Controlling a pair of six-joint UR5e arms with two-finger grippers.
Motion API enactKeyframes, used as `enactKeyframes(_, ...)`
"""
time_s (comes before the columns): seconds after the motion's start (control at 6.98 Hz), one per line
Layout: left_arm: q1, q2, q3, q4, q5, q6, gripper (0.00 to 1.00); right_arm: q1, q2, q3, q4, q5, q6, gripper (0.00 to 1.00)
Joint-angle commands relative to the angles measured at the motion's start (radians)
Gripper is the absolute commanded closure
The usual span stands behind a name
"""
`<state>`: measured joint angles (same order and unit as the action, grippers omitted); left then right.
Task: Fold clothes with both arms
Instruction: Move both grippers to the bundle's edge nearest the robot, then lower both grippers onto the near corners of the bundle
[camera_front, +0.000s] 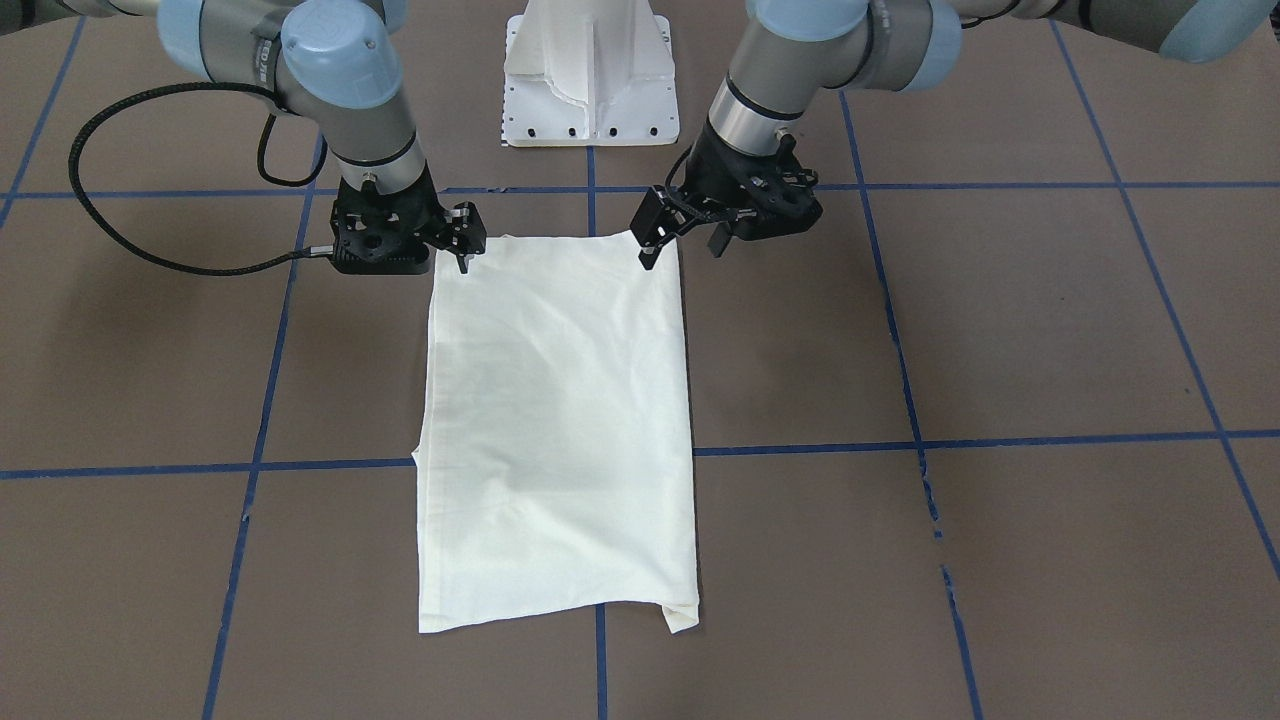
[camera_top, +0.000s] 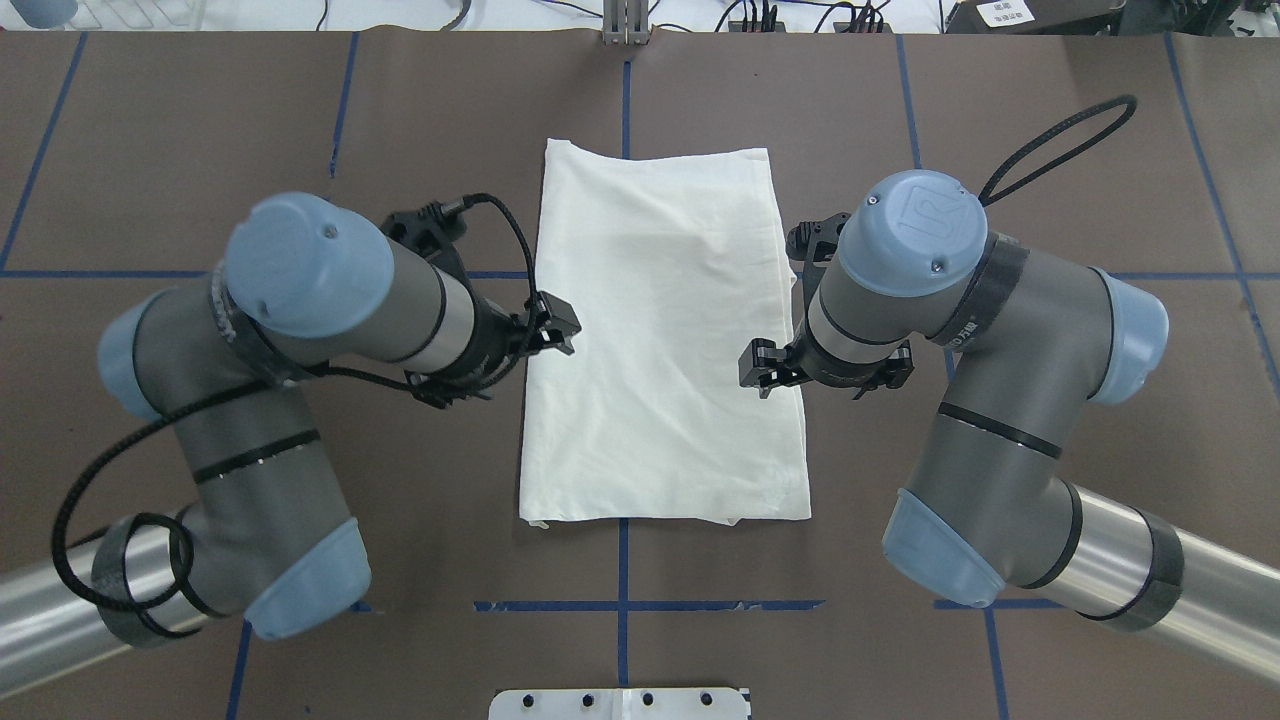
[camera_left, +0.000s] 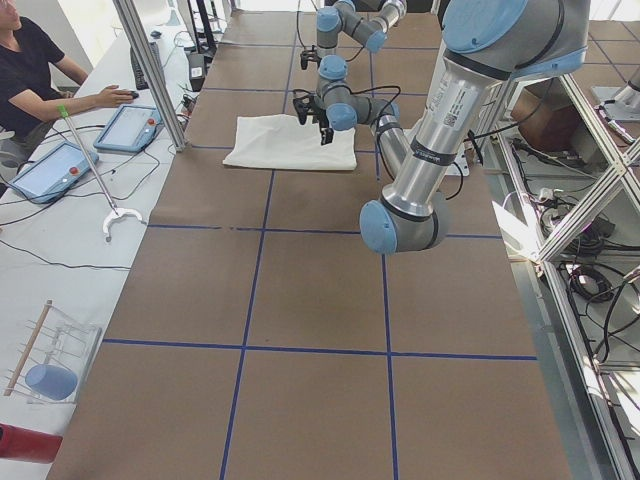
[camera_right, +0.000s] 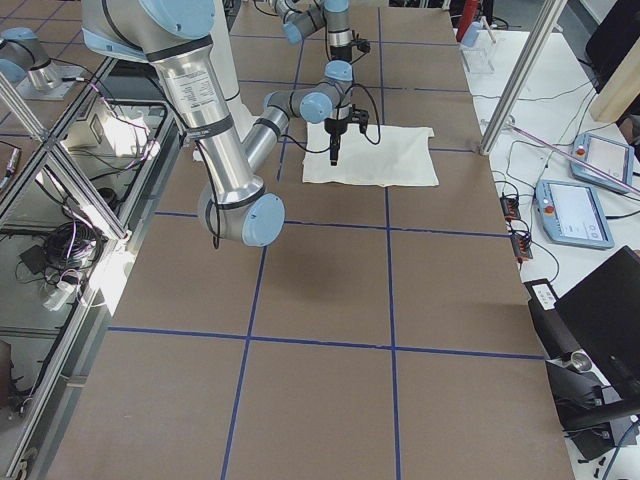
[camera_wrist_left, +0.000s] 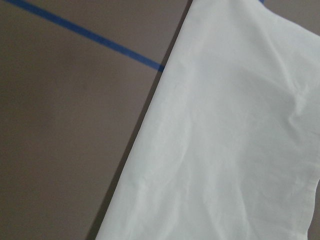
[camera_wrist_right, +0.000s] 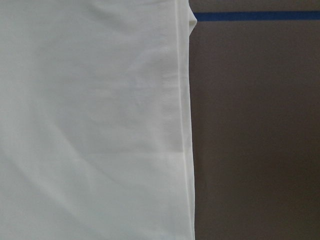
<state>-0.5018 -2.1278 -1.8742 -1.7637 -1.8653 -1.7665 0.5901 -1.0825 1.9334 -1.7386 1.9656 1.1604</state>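
The cream-white T-shirt (camera_front: 555, 420) lies flat on the brown table, folded into a long rectangle with its plain side up; no print shows. It also shows in the overhead view (camera_top: 660, 340). My left gripper (camera_front: 683, 250) hovers over the shirt's corner on the robot's side, fingers apart and empty. My right gripper (camera_front: 465, 245) hovers over the other corner on that side, open and empty. In the overhead view the left gripper (camera_top: 560, 330) and right gripper (camera_top: 760, 370) flank the shirt's long edges. The wrist views show the shirt's left edge (camera_wrist_left: 235, 140) and right hemmed edge (camera_wrist_right: 90, 120).
The white pedestal base (camera_front: 590, 75) stands just behind the shirt on the robot's side. Blue tape lines (camera_front: 300, 466) cross the table. An operator (camera_left: 30, 70) sits at a side desk with tablets (camera_left: 135, 125) beyond the table's far edge.
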Motion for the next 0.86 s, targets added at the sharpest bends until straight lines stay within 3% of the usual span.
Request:
enactKeyframes(0.0, 0.174, 0.031, 0.009, 0.051, 0.149, -0.171, 0.0, 0.001, -0.008, 0.019, 0.083, 0.012, 0.077, 0.0)
enactKeyframes(0.14, 0.218, 0.043, 0.013, 0.068, 0.188, -0.18, 0.0, 0.001, -0.017, 0.015, 0.127, 0.013, 0.091, 0.0)
enactKeyframes(0.72, 0.215, 0.055, 0.072, 0.067, 0.225, -0.168, 0.01, 0.001, -0.024, 0.013, 0.129, 0.012, 0.091, 0.0)
